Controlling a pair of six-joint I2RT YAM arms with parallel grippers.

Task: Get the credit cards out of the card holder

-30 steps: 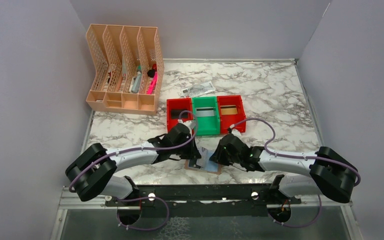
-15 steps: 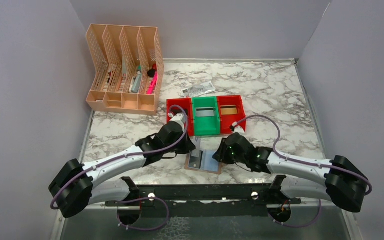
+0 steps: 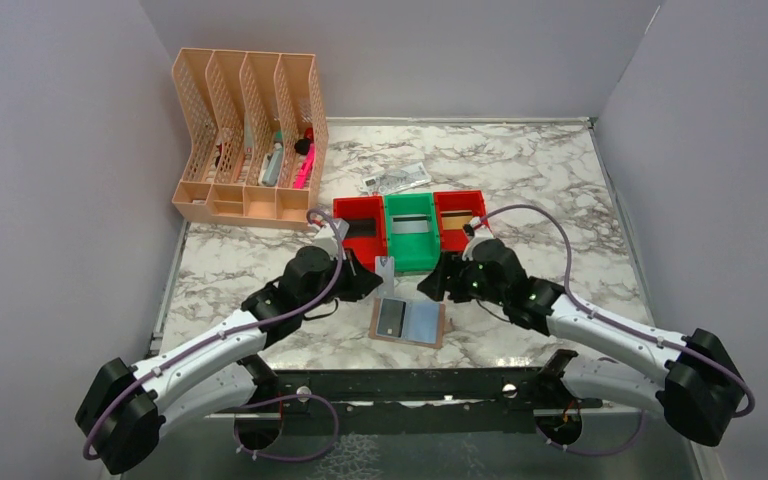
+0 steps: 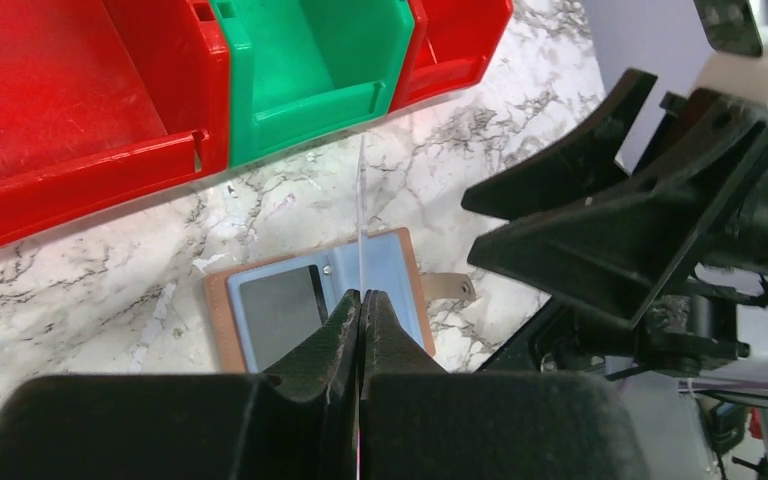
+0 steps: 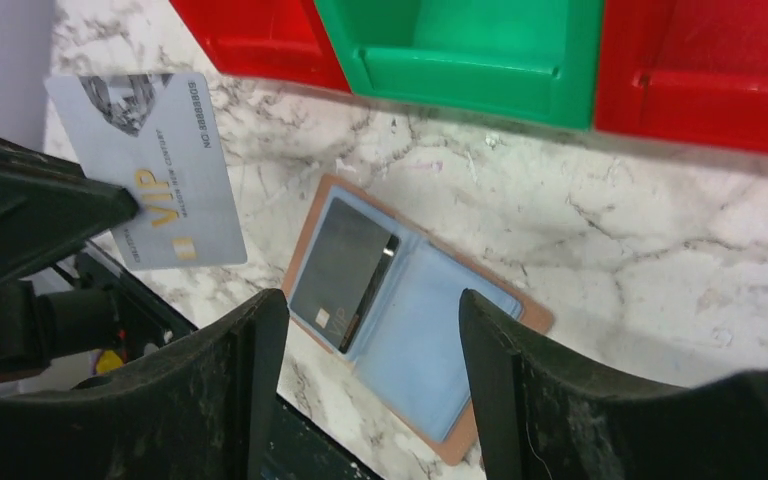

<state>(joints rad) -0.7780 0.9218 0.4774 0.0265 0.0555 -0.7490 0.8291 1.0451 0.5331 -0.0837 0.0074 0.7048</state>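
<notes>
The tan card holder [image 3: 407,322] lies open on the marble near the front edge, with a dark credit card [image 3: 391,318] in its left blue panel; the right panel is bare. My left gripper [image 3: 373,280] is shut on a silver credit card [image 3: 384,267], held upright above the table between the holder and the bins. In the left wrist view the card [image 4: 361,200] shows edge-on from the shut gripper [image 4: 361,300]. My right gripper [image 3: 436,285] is open and empty above the holder [image 5: 430,340]. The right wrist view shows the silver card [image 5: 150,170], the dark card [image 5: 345,262] and the gripper [image 5: 370,310].
Three bins stand just behind: red [image 3: 341,238], green [image 3: 409,258], red [image 3: 478,240], each with a card inside. A clear plastic packet [image 3: 396,179] lies behind them. A peach file organizer [image 3: 248,140] stands at the back left.
My left gripper pulled the silver card out of the holder and lifted it toward the bins. My right gripper came off the holder and moved up and back.
</notes>
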